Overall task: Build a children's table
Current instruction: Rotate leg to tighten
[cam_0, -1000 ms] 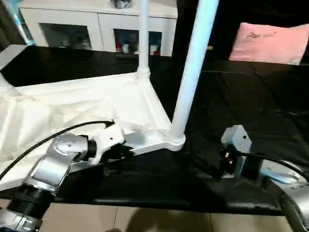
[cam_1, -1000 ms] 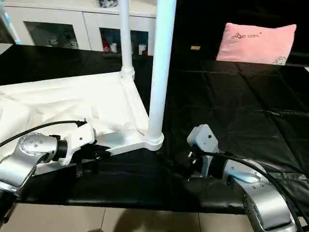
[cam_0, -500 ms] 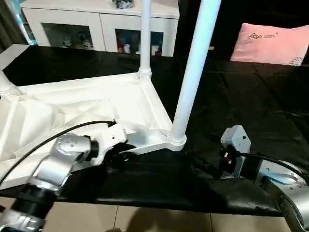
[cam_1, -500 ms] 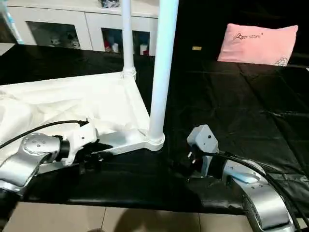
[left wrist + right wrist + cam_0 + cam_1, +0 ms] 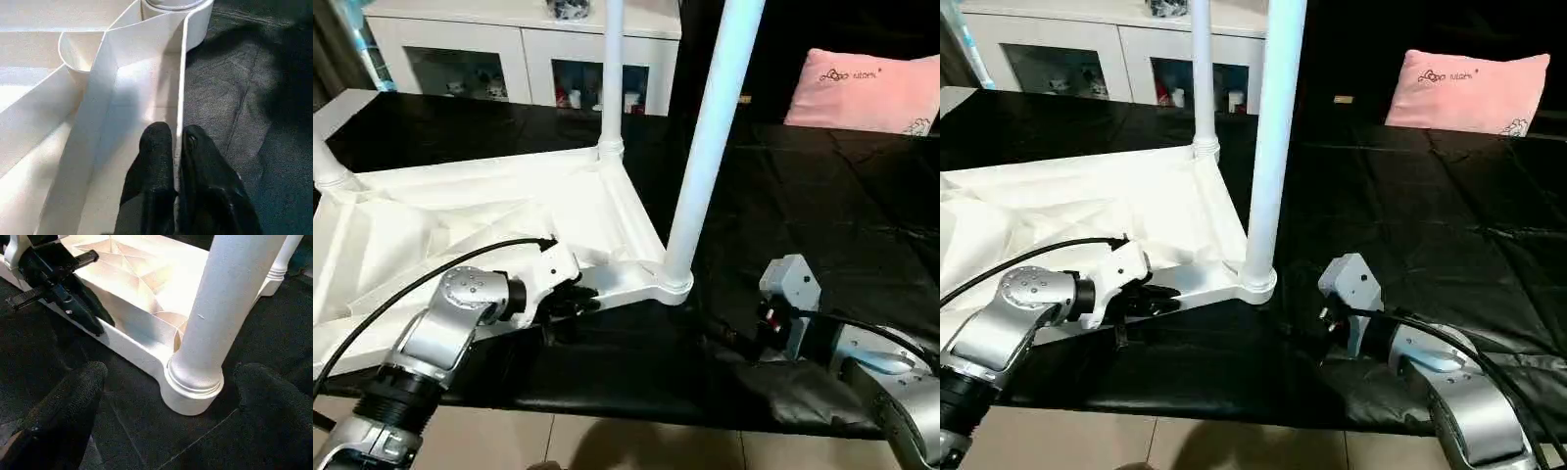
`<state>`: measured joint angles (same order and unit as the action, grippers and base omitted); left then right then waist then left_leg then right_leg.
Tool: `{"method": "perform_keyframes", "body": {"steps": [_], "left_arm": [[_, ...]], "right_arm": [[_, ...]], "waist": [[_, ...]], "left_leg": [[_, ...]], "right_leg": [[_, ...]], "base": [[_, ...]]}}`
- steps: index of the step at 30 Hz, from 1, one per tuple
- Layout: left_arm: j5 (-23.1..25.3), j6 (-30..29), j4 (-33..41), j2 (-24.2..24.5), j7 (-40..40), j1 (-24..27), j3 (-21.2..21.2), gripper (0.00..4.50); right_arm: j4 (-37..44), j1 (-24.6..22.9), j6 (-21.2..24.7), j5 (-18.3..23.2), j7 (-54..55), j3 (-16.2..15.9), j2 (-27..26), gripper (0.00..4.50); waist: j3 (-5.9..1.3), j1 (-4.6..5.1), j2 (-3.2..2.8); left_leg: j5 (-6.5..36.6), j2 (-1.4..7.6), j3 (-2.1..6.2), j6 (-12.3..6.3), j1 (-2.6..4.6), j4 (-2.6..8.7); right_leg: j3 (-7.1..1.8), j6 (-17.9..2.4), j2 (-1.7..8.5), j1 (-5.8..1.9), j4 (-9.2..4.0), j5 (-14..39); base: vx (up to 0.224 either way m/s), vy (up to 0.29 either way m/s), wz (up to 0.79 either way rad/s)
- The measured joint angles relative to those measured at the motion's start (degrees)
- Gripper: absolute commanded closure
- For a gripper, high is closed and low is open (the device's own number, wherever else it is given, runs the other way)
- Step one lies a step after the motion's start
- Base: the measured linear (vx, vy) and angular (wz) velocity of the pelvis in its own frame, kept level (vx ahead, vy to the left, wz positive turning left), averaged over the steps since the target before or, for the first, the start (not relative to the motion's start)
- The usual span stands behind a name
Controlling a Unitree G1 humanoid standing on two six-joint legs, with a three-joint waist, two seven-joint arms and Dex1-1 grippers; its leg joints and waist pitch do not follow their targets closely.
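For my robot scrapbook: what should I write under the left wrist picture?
Left gripper pinching the thin side wall of the upside-down tabletop, near a leg in its corner socket.

The near leg (image 5: 705, 157) rises straight out of the tabletop's (image 5: 460, 215) corner, blocking any sweep across that corner. The right gripper (image 5: 166, 426) sits low with its fingers spread to either side of the leg's base. Right of the leg, the black cloth (image 5: 832, 196) lies bare up to the pink cushion (image 5: 862, 88).
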<state>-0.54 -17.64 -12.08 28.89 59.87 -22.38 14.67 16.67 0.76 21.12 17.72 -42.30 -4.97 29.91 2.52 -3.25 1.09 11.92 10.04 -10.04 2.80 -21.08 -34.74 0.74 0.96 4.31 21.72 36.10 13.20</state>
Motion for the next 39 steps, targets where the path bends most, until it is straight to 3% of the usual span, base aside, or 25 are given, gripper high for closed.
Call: {"method": "perform_keyframes", "body": {"steps": [12,19,24,32,39], "left_arm": [[0.3,1.7,-2.2,0.9,2.2,-2.0,2.0,4.44],[-0.4,6.0,-3.4,2.4,7.0,-2.1,2.3,4.44],[-0.9,8.5,-4.3,3.0,10.9,-2.9,3.9,4.44],[-0.8,12.4,-6.9,3.5,16.7,-4.8,6.3,4.44],[-0.8,14.3,-7.1,4.2,19.9,-5.6,7.8,4.50]], "right_arm": [[-0.4,0.2,-0.4,-0.1,-0.2,-0.1,-0.3,0.00],[-4.8,2.5,-0.4,0.1,-1.5,-0.4,-0.5,0.00],[-8.1,4.4,-0.8,1.2,-6.7,-0.8,0.7,0.00],[-16.0,9.6,-6.5,-0.6,-13.5,-3.6,2.2,0.00],[-23.8,13.2,-10.6,-2.0,-21.5,-6.9,2.7,0.73]], "waist": [[-0.01,0.09,0.00],[-0.02,0.14,0.02],[-0.04,-0.92,0.12],[-0.05,-1.89,0.13],[-0.06,-1.90,0.15]], "left_leg": [[0.0,0.00,0.00,0.01,0.01,-0.03],[0.0,0.01,0.00,0.01,-0.06,-0.02],[0.0,0.00,0.00,-0.06,-0.11,-0.04],[-0.1,0.01,-0.01,-0.08,-0.09,-0.13],[-0.3,0.00,-0.02,-0.43,-0.17,-0.20]], "right_leg": [[-0.02,0.0,0.00,-0.01,0.01,0.0],[0.00,0.0,-0.01,0.05,-0.01,0.0],[0.07,-0.1,0.05,0.03,-0.03,0.0],[0.08,-0.1,0.08,0.00,0.08,0.0],[0.11,-0.1,0.11,0.02,0.09,0.0]], "base": [[0.000,0.000,0.00],[0.000,0.000,0.00],[0.000,0.000,0.00],[0.000,0.000,0.00],[0.000,0.000,0.00]]}}
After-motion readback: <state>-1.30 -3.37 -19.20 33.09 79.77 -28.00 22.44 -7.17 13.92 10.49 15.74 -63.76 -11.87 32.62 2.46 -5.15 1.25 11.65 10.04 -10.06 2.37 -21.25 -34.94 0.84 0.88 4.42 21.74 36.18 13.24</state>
